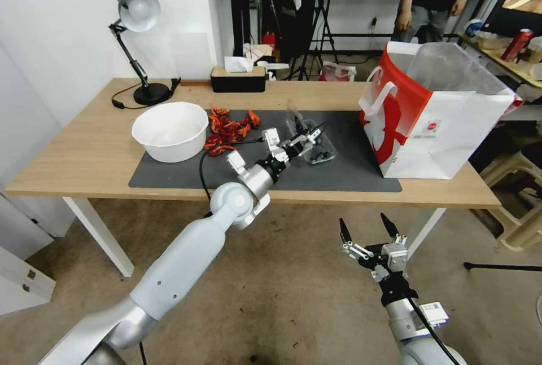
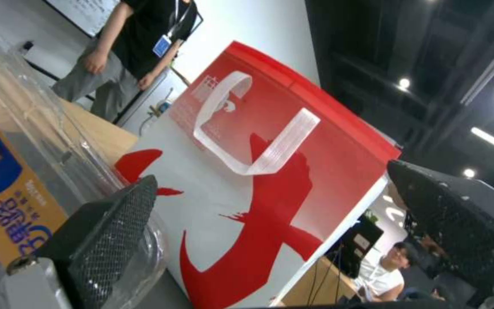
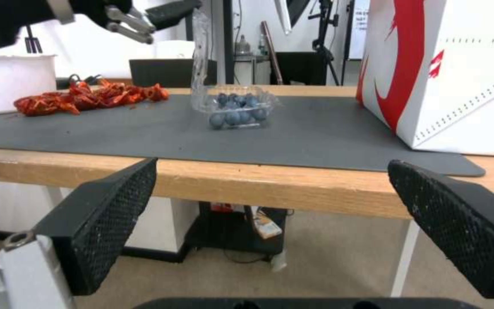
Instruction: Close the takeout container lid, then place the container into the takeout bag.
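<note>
The takeout container [image 1: 320, 154] [image 3: 236, 110], a small clear clamshell of dark blueberries, rests on the grey mat [image 1: 344, 176]. Its lid [image 1: 293, 118] [image 3: 201, 56] [image 2: 7, 193] stands upright and open. My left gripper [image 1: 314, 132] [image 2: 270, 176] is open at the lid's upper edge, and one finger pad [image 2: 109, 231] lies against the clear plastic by the label. The takeout bag [image 1: 446, 128] [image 2: 293, 141] [image 3: 459, 73], white with red panels, stands open to the container's right. Below the table's front edge my right gripper [image 1: 366, 235] [image 3: 270, 165] hangs open, holding nothing.
A big white bowl [image 1: 169, 131] and a pile of red shells [image 1: 228, 128] [image 3: 81, 96] lie left of the container. A desk lamp [image 1: 138, 15] and a tissue box [image 1: 238, 78] stand at the table's back. A person stands behind the bag.
</note>
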You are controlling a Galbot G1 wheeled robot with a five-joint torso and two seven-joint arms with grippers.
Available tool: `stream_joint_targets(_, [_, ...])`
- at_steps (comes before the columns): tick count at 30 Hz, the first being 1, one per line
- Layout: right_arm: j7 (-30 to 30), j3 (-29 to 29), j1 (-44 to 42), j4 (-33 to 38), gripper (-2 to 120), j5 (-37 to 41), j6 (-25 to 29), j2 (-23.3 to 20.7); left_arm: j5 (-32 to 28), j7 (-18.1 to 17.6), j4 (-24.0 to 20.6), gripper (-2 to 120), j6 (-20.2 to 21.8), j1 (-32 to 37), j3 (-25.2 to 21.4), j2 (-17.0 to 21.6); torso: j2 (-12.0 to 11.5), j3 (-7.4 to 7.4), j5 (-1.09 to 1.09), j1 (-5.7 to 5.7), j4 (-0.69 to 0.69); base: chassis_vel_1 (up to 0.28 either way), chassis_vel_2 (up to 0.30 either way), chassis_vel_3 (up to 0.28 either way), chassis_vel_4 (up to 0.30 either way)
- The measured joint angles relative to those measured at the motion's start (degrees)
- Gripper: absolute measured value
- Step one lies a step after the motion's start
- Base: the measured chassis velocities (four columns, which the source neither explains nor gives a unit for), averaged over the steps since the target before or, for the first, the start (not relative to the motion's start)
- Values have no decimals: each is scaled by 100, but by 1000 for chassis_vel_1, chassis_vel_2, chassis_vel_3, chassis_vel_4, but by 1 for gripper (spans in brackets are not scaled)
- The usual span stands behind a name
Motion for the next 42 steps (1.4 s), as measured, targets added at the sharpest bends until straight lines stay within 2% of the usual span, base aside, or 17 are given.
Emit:
stream_joint_targets(9, [1,14,17,20,100,10,0,9,146,-149,391,100,-15,-243,253,-213,0,0,0,0,0,0,0,0,0])
stream_joint_targets(11, [1,17,20,24,100,13,0,9,194,-265,426,100,-5,-275,297,-237,0,0,0,0,0,0,0,0,0])
stream_joint_targets(15, [1,13,47,24,100,18,2,19,360,-951,459,100,306,-362,314,-355,0,0,0,0,0,0,0,0,0])
stream_joint_targets(19, [1,3,55,22,100,18,3,23,384,-1122,490,100,393,-413,311,-375,0,0,0,0,0,0,0,0,0])
stream_joint_targets(23, [2,-1,69,24,100,18,4,23,395,-1333,529,95,480,-504,317,-379,0,0,0,1,1,0,0,0,0])
stream_joint_targets(25, [4,-1,75,30,100,18,4,19,396,-1562,530,87,604,-557,326,-381,0,0,-1,0,1,0,0,0,0])
stream_joint_targets(26, [4,-1,75,30,100,18,4,19,396,-1562,530,87,604,-557,326,-381,0,0,-1,0,1,0,0,0,0])
stream_joint_targets(29, [5,-3,80,32,100,18,4,20,385,-1902,529,74,828,-607,320,-409,0,0,-1,1,0,0,0,0,0])
stream_joint_targets(30, [5,-3,80,32,100,18,4,20,385,-1902,529,74,828,-607,320,-409,0,0,-1,1,0,0,0,0,0])
stream_joint_targets(32, [5,-9,86,32,100,16,4,30,386,-2072,541,62,913,-633,320,-418,0,0,-1,0,0,0,0,0,0])
stream_joint_targets(33, [5,-9,86,32,100,16,4,30,386,-2072,541,62,913,-633,320,-418,0,0,-1,0,0,0,0,0,0])
stream_joint_targets(37, [4,-18,108,51,100,19,-3,32,438,-2319,553,43,1063,-681,353,-425,0,0,-1,1,0,0,0,0,0])
stream_joint_targets(38, [4,-18,108,51,100,19,-3,32,438,-2319,553,43,1063,-681,353,-425,0,0,-1,1,0,0,0,0,0])
stream_joint_targets(41, [-6,-22,154,130,100,104,-58,-7,559,-2567,554,28,1240,-730,393,-420,0,0,-1,0,0,0,0,0,0])
stream_joint_targets(42, [-6,-22,154,130,100,104,-58,-7,559,-2567,554,28,1240,-730,393,-420,0,0,-1,0,0,0,0,0,0])
